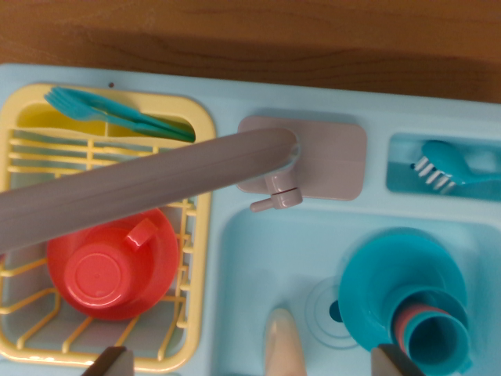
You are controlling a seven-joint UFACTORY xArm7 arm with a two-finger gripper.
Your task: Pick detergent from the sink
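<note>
The light-blue toy sink fills the wrist view, and its basin lies at the lower right. A cream, tapered object, apparently the detergent bottle, pokes up at the bottom edge of the basin, cut off by the frame. My gripper is open. Its two dark fingertips show at the bottom edge, far apart. The cream object sits between them, nearer the right one. Nothing is held.
A grey faucet spout runs from its base out over a yellow dish rack. The rack holds a red cup and teal forks. A teal plate with stacked cups sits in the basin. A teal brush lies in a side tray.
</note>
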